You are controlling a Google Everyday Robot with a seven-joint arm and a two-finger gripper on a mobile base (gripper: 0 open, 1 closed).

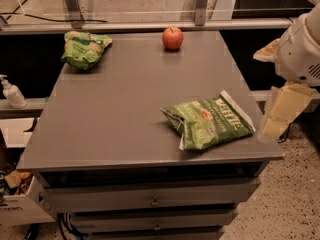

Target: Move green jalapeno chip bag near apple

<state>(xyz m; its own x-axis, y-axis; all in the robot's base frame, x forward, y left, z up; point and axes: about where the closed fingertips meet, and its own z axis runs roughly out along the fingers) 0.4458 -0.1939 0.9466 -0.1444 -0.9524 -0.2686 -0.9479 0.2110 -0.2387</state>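
hand [282,111] hangs beside table [125,114], near green jalapeno chip bag [210,124].

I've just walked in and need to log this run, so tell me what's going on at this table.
The robot's end effector hangs just off the right edge of the grey table, close to the green jalapeno chip bag but not touching it. That bag lies flat near the front right corner. The red apple sits at the far edge, well apart from it, so the move is not yet done. A lighter green chip bag lies at the far left corner.
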